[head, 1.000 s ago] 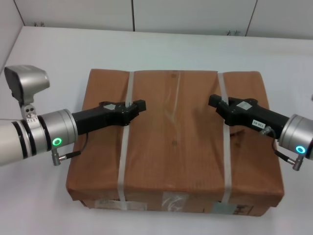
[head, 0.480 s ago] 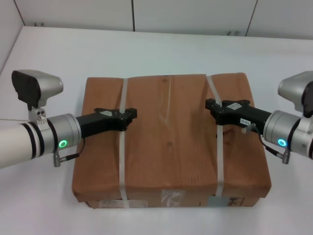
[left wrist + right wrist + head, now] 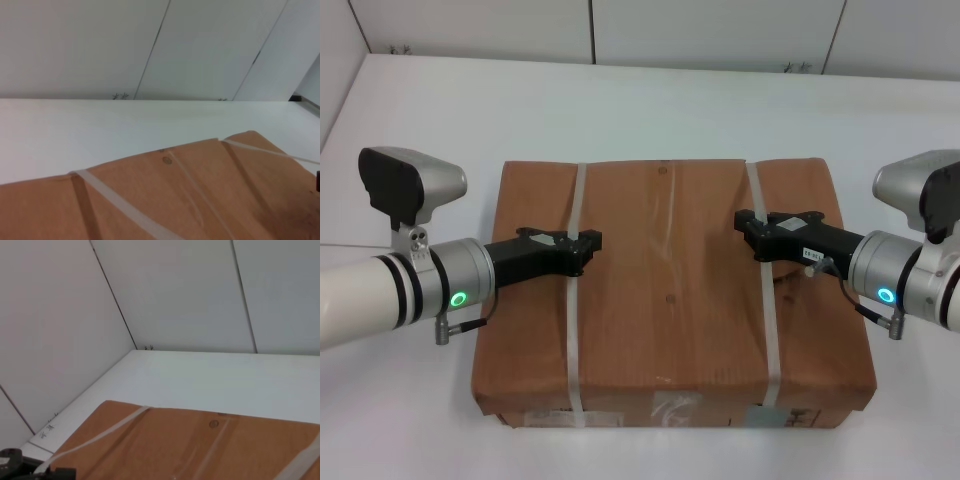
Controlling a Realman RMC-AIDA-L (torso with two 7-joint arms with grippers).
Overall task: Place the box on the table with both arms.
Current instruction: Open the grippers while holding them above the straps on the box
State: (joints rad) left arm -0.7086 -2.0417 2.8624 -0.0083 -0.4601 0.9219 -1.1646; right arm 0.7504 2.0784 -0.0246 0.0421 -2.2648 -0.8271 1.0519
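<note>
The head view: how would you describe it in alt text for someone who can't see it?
A large brown paper-wrapped box sits on a white table, with the left gripper at its left white strap and the right gripper at its right white strap. Both arms reach in from the sides.

Right wrist view: brown box top on white table, walls behind.

The box (image 3: 200, 447) fills the lower part, its brown paper top crossed by a white strap (image 3: 100, 435) and a run of clear tape (image 3: 212, 447). The table (image 3: 210, 377) extends beyond it to panelled white walls (image 3: 175, 290). A black gripper (image 3: 22, 470) shows partly at the corner; its fingers' state is unclear.
</note>
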